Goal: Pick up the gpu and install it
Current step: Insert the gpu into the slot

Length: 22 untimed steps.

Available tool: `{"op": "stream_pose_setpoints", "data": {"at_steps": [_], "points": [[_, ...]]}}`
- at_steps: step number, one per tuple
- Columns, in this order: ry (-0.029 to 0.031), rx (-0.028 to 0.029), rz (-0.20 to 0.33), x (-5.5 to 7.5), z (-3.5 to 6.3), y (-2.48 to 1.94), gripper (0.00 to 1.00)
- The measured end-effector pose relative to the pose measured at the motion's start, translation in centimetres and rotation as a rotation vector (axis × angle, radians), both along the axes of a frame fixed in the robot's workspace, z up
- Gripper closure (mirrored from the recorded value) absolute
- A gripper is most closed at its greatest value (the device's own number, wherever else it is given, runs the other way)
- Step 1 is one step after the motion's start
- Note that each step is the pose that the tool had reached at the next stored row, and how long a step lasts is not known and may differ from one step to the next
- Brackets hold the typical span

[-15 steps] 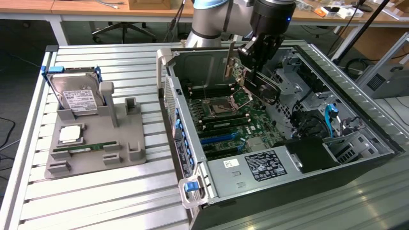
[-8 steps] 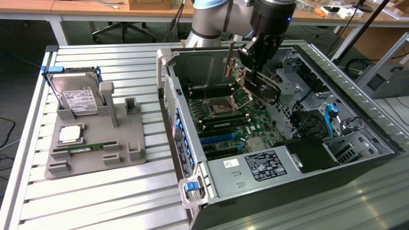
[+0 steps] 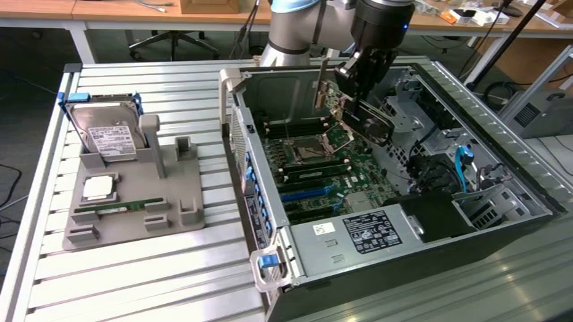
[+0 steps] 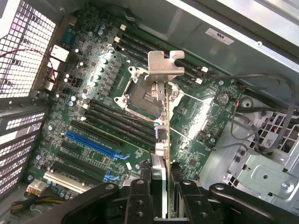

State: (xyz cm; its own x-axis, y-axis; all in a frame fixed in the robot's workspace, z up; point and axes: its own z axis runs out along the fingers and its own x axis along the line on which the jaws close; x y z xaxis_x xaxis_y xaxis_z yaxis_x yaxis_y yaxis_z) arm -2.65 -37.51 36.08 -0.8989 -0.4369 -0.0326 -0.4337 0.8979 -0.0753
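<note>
The gpu (image 3: 372,121) hangs tilted above the motherboard (image 3: 313,161) inside the open computer case (image 3: 268,201), its silver end bracket (image 3: 321,84) pointing toward the case's rear wall. My gripper (image 3: 356,86) is shut on the card's upper edge. In the wrist view I see the gpu (image 4: 163,126) edge-on between my black fingers (image 4: 140,191), with its bracket (image 4: 164,67) hovering over the CPU socket (image 4: 140,93). The blue expansion slots (image 4: 91,144) lie off to one side of the card, apart from it.
On the exterior view's left, a grey holder (image 3: 134,208) carries a hard drive (image 3: 107,134), a CPU chip (image 3: 96,188) and a RAM stick (image 3: 121,206). Drive cages and cables (image 3: 465,168) crowd the case's right side. A power supply (image 3: 358,231) fills its near end.
</note>
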Motion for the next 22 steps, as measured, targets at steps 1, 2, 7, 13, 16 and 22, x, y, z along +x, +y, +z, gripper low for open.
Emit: {"op": "stream_pose_setpoints", "data": {"at_steps": [1,2,7,13,16,22], "points": [[0.0,0.0,0.002,0.01,0.0,0.0,0.73],[0.0,0.0,0.004,0.01,0.0,0.0,0.73],[0.0,0.0,0.014,0.03,0.0,0.0,0.73],[0.0,0.0,0.028,0.06,0.0,0.0,0.73],[0.0,0.0,0.033,0.07,0.0,0.0,0.73],[0.0,0.0,0.046,0.1,0.0,0.0,0.73]]}}
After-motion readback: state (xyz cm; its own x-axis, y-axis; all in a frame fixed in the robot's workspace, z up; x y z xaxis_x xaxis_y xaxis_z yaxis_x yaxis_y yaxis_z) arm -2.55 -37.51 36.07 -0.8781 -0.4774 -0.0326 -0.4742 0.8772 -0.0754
